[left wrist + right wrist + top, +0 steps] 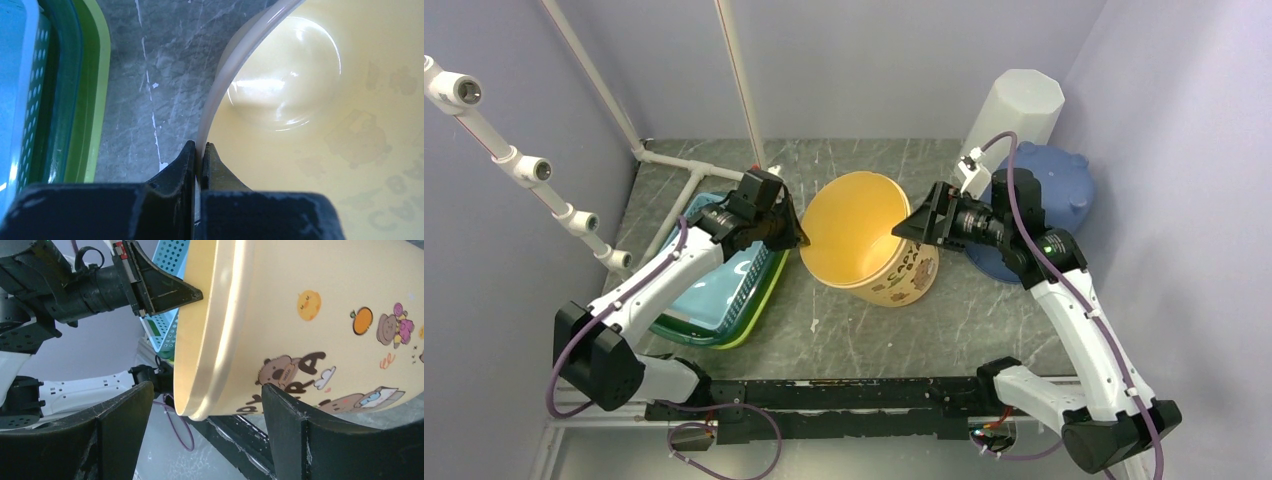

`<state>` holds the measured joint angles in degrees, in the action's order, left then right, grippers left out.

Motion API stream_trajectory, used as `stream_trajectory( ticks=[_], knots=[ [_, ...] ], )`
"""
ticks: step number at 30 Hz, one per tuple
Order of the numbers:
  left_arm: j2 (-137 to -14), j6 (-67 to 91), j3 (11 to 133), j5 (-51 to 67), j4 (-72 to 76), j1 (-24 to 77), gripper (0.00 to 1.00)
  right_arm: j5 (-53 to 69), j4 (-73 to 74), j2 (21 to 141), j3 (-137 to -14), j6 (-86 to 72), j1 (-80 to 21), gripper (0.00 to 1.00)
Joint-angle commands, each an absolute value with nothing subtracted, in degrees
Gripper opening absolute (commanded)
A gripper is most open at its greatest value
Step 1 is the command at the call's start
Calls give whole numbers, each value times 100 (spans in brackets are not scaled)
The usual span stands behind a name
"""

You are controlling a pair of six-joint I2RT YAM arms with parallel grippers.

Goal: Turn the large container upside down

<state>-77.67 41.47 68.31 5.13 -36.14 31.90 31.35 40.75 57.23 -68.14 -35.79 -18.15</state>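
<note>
The large container (869,240) is a yellow tub with cartoon prints, mouth up and leaning a little, in the middle of the table. My left gripper (802,243) is shut on its left rim; in the left wrist view the fingers (201,150) pinch the thin wall, one outside and one inside the container (325,125). My right gripper (904,232) is open at the right rim. In the right wrist view its jaws (206,387) straddle the container's (310,315) rim, one finger by the printed outer wall, the other clear on the mouth side. The left gripper (195,292) shows across the mouth.
A blue perforated basket (724,290) lies in a green tray (759,320) just left of the container. A tall white bin (1014,115) and a blue lidded tub (1064,180) stand at the back right, behind my right arm. White pipes (554,190) run along the left wall.
</note>
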Motion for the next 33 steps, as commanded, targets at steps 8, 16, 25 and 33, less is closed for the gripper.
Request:
stream_trajectory(
  ticks=[8, 16, 25, 33],
  knots=[
    [-7483, 4243, 6680, 477, -3676, 3388, 3, 2011, 4471, 6150, -7558, -3611, -2446, 71],
    [-7402, 4304, 6567, 495, -3606, 3480, 3, 1344, 4798, 6381, -7831, -3583, -2886, 59],
    [-7375, 4264, 6617, 475, -3671, 3507, 3, 1642, 4373, 6302, -7547, -3948, -2894, 45],
    [-7476, 4186, 6758, 317, -3937, 3519, 3, 1808, 4265, 6206, -7675, -3945, -2894, 36]
  ],
)
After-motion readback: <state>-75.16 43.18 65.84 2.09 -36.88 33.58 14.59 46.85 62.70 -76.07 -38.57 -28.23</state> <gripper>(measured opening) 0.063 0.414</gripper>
